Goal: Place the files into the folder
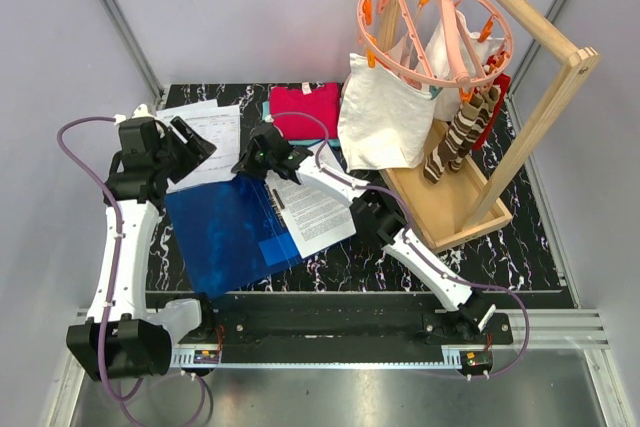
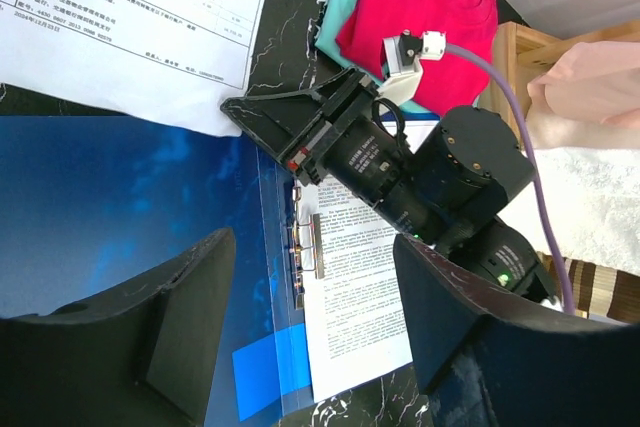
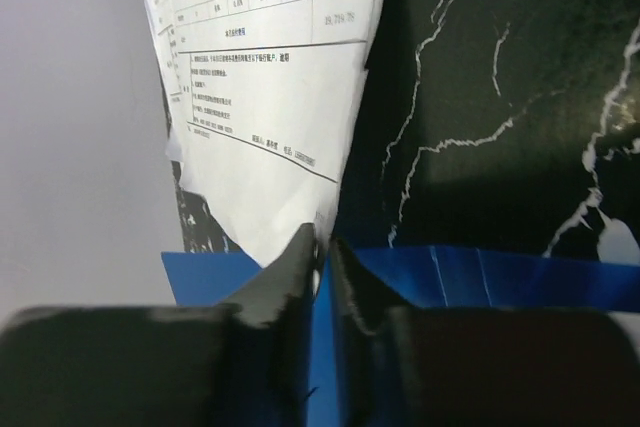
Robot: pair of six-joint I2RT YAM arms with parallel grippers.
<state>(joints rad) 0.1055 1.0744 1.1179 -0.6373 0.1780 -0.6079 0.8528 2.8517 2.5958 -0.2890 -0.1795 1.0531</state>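
The blue folder [image 1: 225, 227] lies open and flat on the black marbled table. One printed sheet [image 1: 315, 209] rests on its right half beside the metal clip [image 2: 305, 242]. More files [image 1: 205, 132] lie loose just beyond the folder's far edge, seen as at least two overlapping sheets. My right gripper [image 1: 243, 162] reaches left over the folder, and its fingertips [image 3: 300, 247] pinch a loose sheet's near corner. My left gripper [image 2: 315, 277] hovers open over the loose files with nothing in it.
Folded red clothes [image 1: 303, 109] over a teal piece lie at the back centre. To the right, a wooden rack [image 1: 450, 197] carries a pink peg hanger [image 1: 430, 27], a white cloth bag [image 1: 385, 122] and striped socks [image 1: 460, 137].
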